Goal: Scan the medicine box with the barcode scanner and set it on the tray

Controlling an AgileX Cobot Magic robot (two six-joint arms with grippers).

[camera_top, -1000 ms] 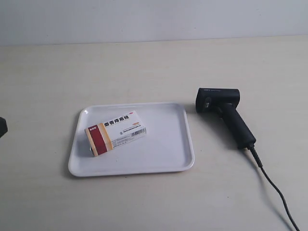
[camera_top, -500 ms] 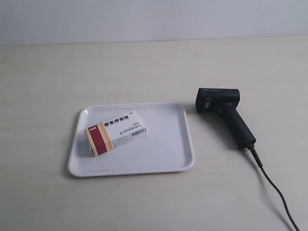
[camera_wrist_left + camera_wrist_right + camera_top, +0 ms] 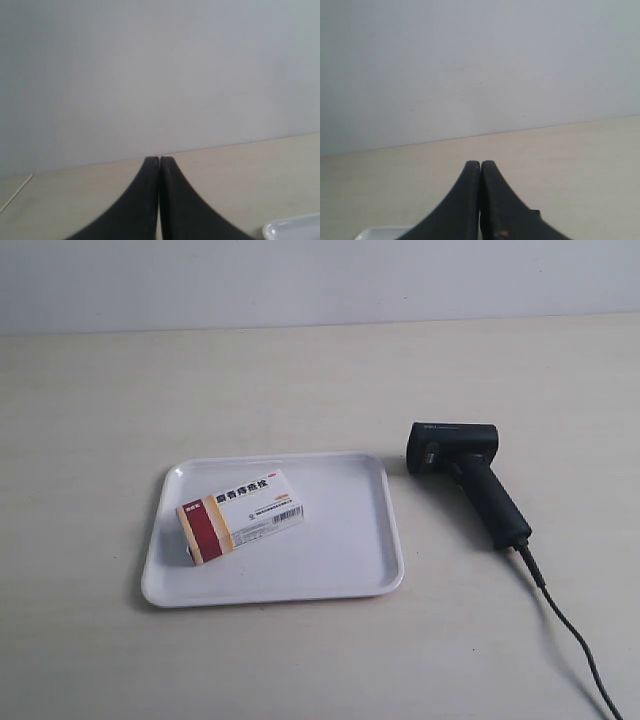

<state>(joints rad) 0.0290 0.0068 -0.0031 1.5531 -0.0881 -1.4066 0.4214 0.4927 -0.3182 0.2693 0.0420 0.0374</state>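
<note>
A pale bench (image 3: 300,370) meets a grey-white wall at its far edge. The medicine box (image 3: 240,516) lies flat on the white tray (image 3: 350,550) mid-bench, with the black barcode scanner (image 3: 465,475) on the bench beside the tray. Both the left gripper (image 3: 159,161) and the right gripper (image 3: 480,164) have their jaws pressed together, holding nothing.

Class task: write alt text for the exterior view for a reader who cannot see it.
A medicine box lies flat inside a white tray on a pale table. Beside the tray, apart from it, a black barcode scanner lies on its side, cable trailing away. No arm shows.
</note>
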